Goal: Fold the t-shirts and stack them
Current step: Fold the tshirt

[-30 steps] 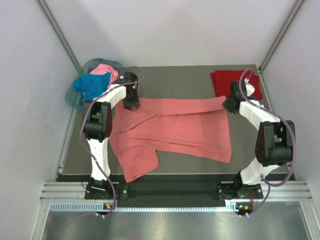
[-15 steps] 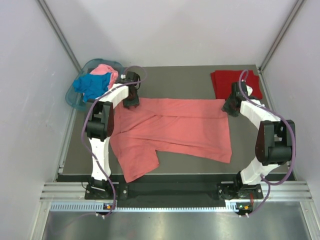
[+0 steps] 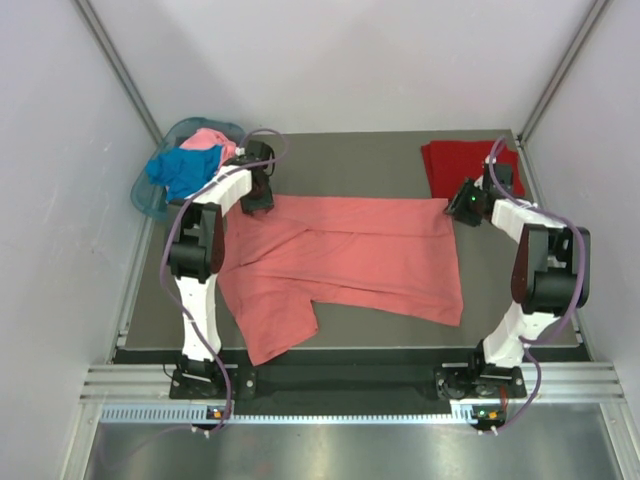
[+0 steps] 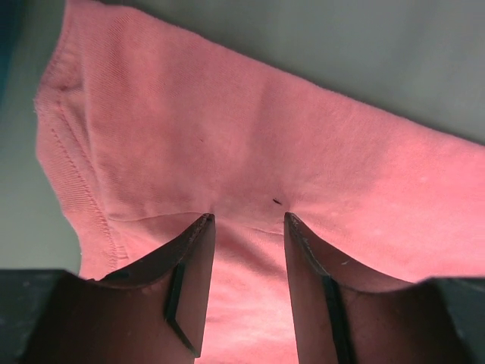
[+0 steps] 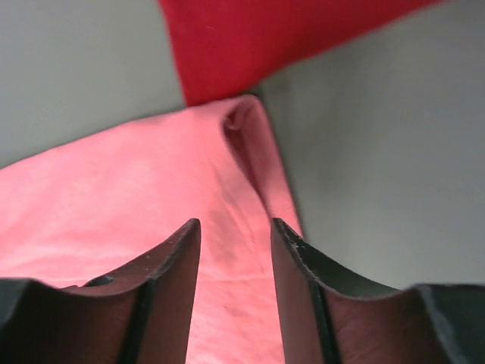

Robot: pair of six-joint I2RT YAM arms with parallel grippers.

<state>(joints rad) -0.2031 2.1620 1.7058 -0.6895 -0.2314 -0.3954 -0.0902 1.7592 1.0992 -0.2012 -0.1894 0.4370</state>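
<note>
A salmon-coral t-shirt (image 3: 350,255) lies spread across the middle of the table, its far edge straight from left to right. My left gripper (image 3: 257,196) hovers open over the shirt's far left corner (image 4: 151,136), nothing between its fingers. At the far right corner (image 5: 246,144) my right gripper (image 3: 463,208) stands open too, jaws apart above the cloth. A folded dark red t-shirt (image 3: 470,165) lies at the back right, its corner (image 5: 250,38) just beyond the coral one. A bright blue t-shirt (image 3: 182,170) and a light pink one (image 3: 212,140) sit in the basket.
The translucent teal basket (image 3: 148,200) stands at the table's back left corner, beside the left arm. Grey walls close in on three sides. A metal rail runs along the near edge by the arm bases.
My right gripper has let go of the coral shirt's far right corner and opened; that corner now lies flat. The shirt's far edge has straightened. The left gripper shifted slightly back.
</note>
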